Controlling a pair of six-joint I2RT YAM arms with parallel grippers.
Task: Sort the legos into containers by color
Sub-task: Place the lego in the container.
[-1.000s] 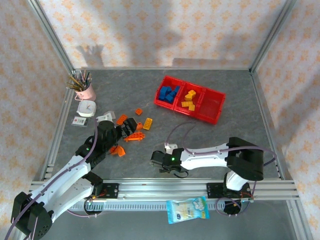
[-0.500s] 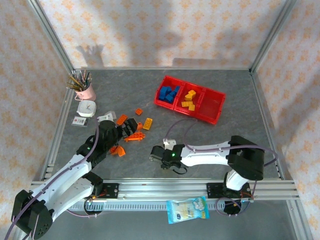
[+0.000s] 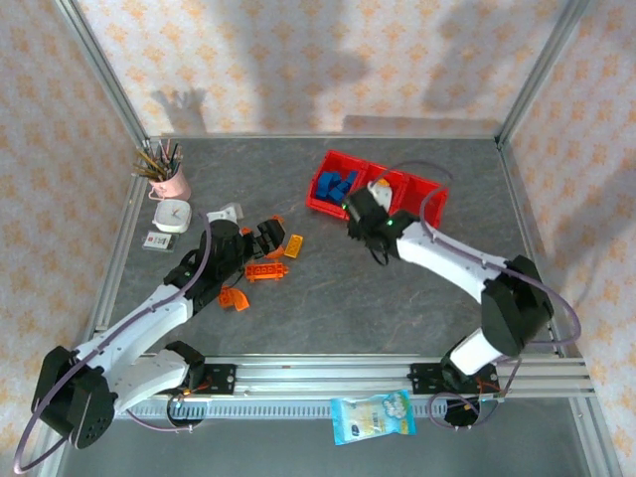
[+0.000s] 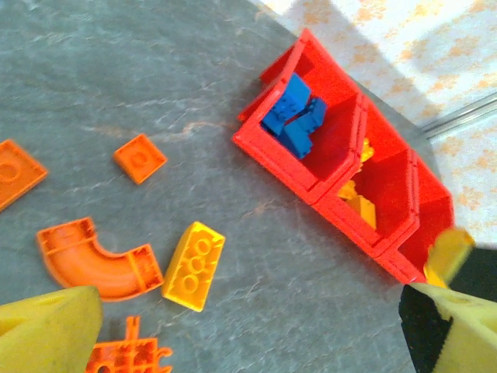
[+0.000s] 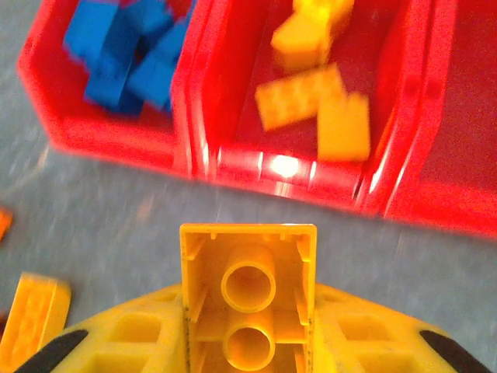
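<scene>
The containers are my landmark: three joined red bins. Blue bricks are piled in one end bin and yellow bricks lie in the middle bin. The other end bin looks bare, and I take it to be waiting for orange.

My right gripper hangs at the near wall of the containers, about where the blue bin meets the middle one. It is clamped on the held yellow brick, gripped end-on with its hollow underside and two round tubes facing my wrist camera. So I judge the step in hand to be delivering this yellow piece.

The next move calls for carrying it a little further over the wall of the containers, squarely above the middle bin. Then I let the jaws part so it drops among its own colour. The divider to the blue bin is close, so aim matters.

My left gripper sits well off the blue end of the containers, over the loose pile, jaws spread wide with nothing between them. Between it and the containers, on the grey table, lie an orange arch, a loose yellow brick just beside the arch, and a small orange square plate set apart. With this much orange unsorted, I reckon a good share of the work remains.
</scene>
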